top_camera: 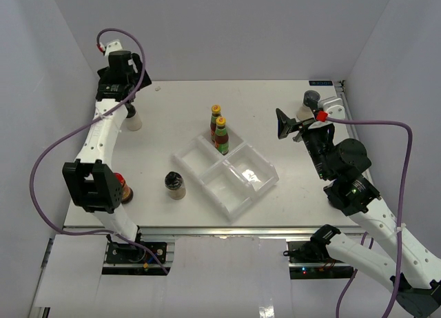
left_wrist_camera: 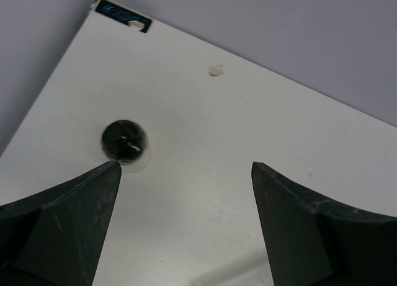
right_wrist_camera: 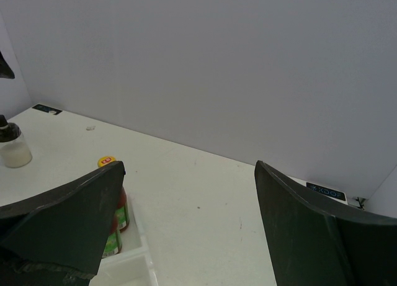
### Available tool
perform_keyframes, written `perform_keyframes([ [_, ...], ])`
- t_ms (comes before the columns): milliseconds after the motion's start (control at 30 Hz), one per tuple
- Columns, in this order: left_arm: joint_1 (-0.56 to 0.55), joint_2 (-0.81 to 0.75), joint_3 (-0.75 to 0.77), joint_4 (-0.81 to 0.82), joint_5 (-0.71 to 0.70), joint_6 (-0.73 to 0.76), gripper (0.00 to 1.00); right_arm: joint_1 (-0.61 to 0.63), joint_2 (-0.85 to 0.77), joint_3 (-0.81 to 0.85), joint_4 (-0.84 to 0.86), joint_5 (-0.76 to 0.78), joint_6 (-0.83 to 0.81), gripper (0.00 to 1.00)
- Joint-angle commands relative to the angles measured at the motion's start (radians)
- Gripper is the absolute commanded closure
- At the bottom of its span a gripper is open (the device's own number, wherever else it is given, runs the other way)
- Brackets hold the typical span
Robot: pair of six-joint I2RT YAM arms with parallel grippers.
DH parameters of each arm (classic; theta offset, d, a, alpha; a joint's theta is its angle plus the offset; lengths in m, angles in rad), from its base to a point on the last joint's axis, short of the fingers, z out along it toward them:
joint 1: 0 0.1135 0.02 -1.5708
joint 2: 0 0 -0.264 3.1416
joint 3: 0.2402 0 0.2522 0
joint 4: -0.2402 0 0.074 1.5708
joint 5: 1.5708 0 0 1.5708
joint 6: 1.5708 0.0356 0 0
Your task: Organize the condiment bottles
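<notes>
Two yellow-capped sauce bottles [top_camera: 219, 130] stand in the far compartment of the clear tray [top_camera: 238, 183]. They show in the right wrist view [right_wrist_camera: 118, 202], partly behind my left finger. A pale black-capped bottle [top_camera: 175, 185] stands left of the tray. Another pale bottle [top_camera: 133, 120] stands at the far left and shows its black cap from above [left_wrist_camera: 126, 140]. My left gripper [top_camera: 127, 98] [left_wrist_camera: 186, 168] is open above the table just beside it. A red-lidded jar [top_camera: 123, 188] is half hidden by my left arm. The grey-lidded shaker [top_camera: 309, 103] stands behind my open, empty right gripper [top_camera: 289, 125] [right_wrist_camera: 189, 165].
Grey walls close in the table on the left, back and right. The tray's other three compartments hold nothing. A small white scrap [left_wrist_camera: 216, 69] lies near the back edge. Purple cables loop off both arms.
</notes>
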Motion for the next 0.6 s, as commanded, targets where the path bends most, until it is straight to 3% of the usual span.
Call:
perform_keyframes([
  [0,0.091,0.058,0.028,-0.04,0.036,-0.052,0.04,-0.001,-0.018,0.014,0.035,-0.01,0.008,0.08],
  [167,0.191,0.139,0.03,-0.05,0.108,-0.053,0.02,-0.001,-0.02,0.0,0.052,-0.012,0.001,0.08],
  [567,0.235,0.299,0.037,-0.04,0.153,-0.049,0.04,-0.001,-0.015,-0.016,0.075,-0.009,-0.017,0.08],
])
